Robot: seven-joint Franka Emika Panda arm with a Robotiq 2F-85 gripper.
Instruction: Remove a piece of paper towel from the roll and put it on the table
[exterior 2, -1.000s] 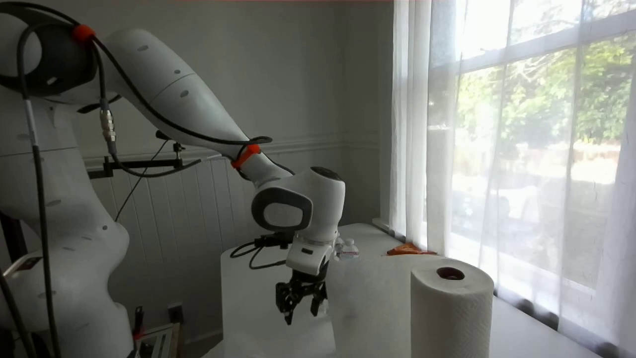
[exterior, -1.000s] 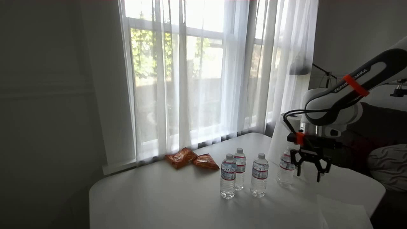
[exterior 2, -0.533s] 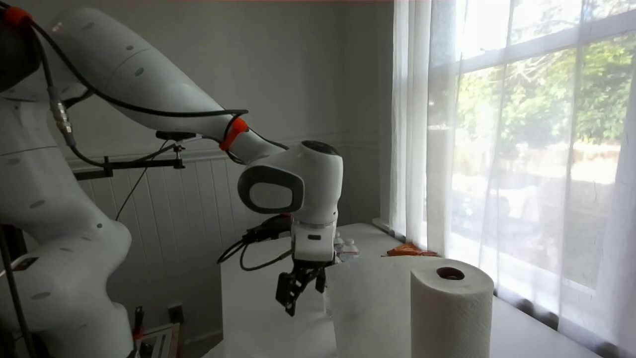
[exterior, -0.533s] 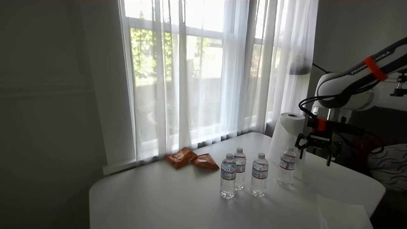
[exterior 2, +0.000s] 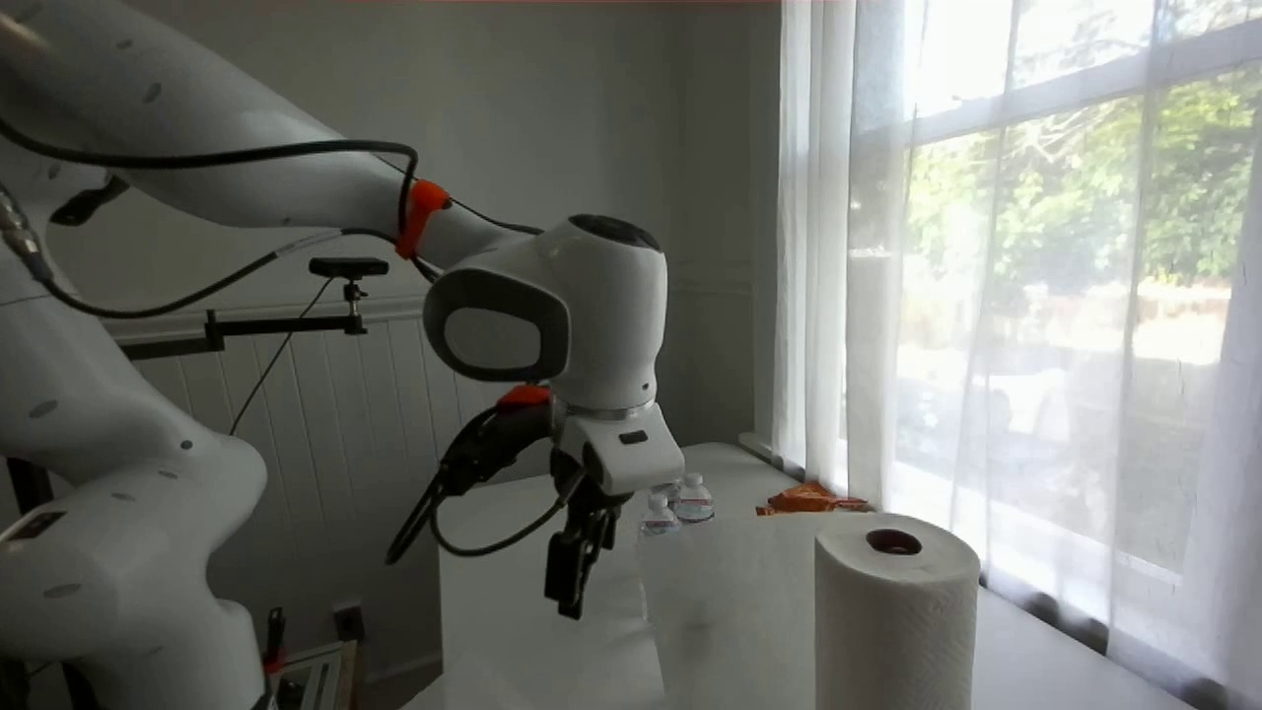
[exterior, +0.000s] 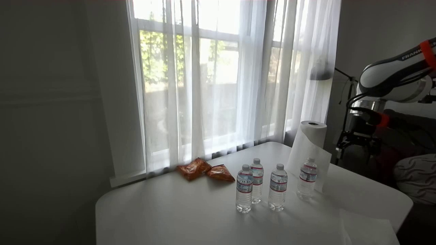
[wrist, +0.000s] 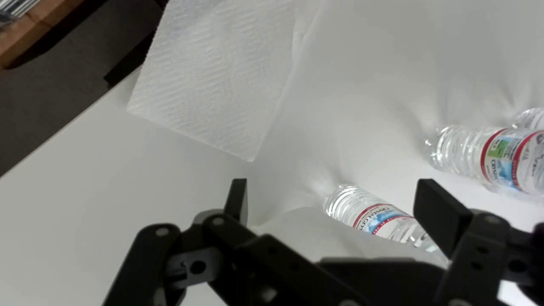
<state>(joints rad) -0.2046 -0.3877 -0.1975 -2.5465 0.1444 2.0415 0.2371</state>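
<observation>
The paper towel sheet [wrist: 216,80] lies on the table [exterior: 184,217] and reaches its edge, well apart from the paper towel roll [exterior 2: 897,631]; it runs out of the wrist view at the top. The roll stands upright, the inside of its hollow core [exterior 2: 893,541] dark red-brown, and a loose end [exterior: 315,153] of paper hangs away from its side. Above the table, to one side of the roll, is the hand [wrist: 333,199], its two fingers [wrist: 440,212] spread wide; in the wrist view the loose end shows between them, and whether it touches the hand cannot be told. Just in front of the loose end stands a capped clear plastic water bottle [exterior: 307,182]; three more bottles [exterior: 277,187], capped and upright too, stand grouped farther from the roll. How full any of them is cannot be told. The labels [wrist: 378,217] are white and blue between red bands; in the wrist view "CRYSTAL" reads on the bottle between the fingers, the letters after it less surely, and part of the same word on another that also bears a green patch [wrist: 498,148]. Beyond, by the sheer curtains [exterior: 255,75], lie two glossy orange snack bags [exterior: 194,169] side by side, contents hidden and print too small to read. On the arm [exterior: 391,73], "FRANK" shows in pale letters beside an orange strap [exterior: 427,54].
</observation>
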